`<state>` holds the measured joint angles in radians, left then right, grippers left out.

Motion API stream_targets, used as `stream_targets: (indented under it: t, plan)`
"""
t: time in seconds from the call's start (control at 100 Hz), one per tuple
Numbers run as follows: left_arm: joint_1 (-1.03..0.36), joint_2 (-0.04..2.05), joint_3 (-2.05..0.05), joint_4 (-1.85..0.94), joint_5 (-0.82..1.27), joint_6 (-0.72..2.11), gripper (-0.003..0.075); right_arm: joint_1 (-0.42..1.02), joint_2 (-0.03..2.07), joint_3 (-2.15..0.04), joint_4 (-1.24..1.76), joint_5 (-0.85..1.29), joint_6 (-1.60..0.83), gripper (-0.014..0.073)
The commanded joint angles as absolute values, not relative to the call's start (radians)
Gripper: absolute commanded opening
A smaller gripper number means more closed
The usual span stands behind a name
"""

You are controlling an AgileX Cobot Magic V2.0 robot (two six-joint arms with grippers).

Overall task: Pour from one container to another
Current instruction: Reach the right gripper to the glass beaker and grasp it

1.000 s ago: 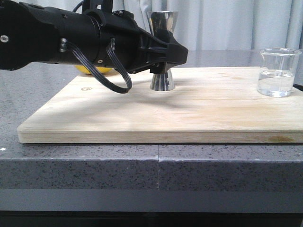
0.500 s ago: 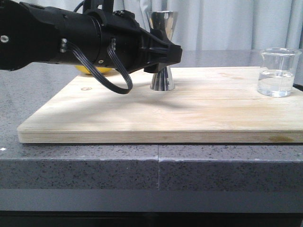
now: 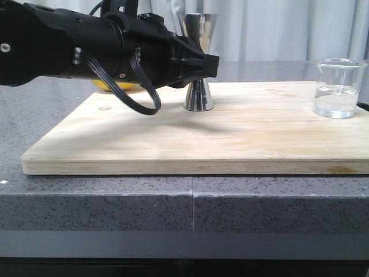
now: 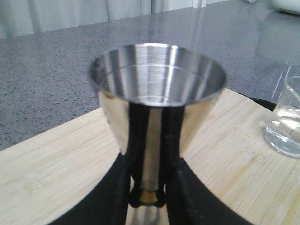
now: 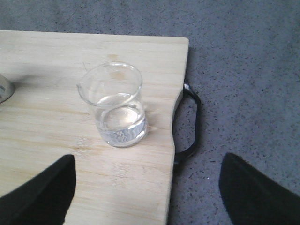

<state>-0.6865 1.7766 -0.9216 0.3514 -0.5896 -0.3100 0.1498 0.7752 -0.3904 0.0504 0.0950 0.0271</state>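
Two black fingers [image 4: 180, 187] of the left tool [image 4: 149, 197] press in on the narrow waist of the steel jigger [image 3: 198, 60], one on each side of its thin gold band, so the tool is closed on it. In the front view the tool's tip covers the waist entirely, leaving only the upper cone and the flared foot visible; the foot appears to sit on the wooden board [image 3: 230, 135], though whether it bears any weight there cannot be told. From the left wrist view the jigger stands upright, its open mouth facing up, and its lower cone is cut off at the frame edge. Behind the left arm a yellow object [image 3: 112, 86] shows only as a sliver, too hidden to identify.

Right of the jigger, well apart from it and near the board's far right end, stands the glass beaker [image 5: 115, 105], upright, with clear liquid in its lower part. Its printed marks are faint and unreadable. The right tool [image 5: 147, 187] shows only as two dark finger shapes, spread wide with nothing between them; one lies over the board on the jigger's side of the beaker, the other over the grey tabletop [image 5: 243, 70]. A black handle [image 5: 191, 122] curves off the board's edge just beyond the beaker. The right tool is out of the front view.
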Motion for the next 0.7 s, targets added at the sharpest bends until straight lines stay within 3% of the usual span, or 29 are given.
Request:
stream_targets:
  t: [0.0, 0.32, 0.69]
  plan:
    - [-0.687, 1.738, -0.95, 0.34, -0.669, -0.316, -0.0001, 0.15, 0.777, -0.4, 0.036, -0.009, 0.015, 0.0567]
    - [-0.687, 1.738, -0.95, 0.34, -0.718, -0.316, -0.0021, 0.212, 0.79, -0.386, 0.012, -0.039, 0.015, 0.0567]
    - [-0.687, 1.732, -0.95, 0.349, -0.728, -0.318, -0.0021, 0.224, 0.97, -0.386, 0.0, -0.189, 0.015, 0.0567]
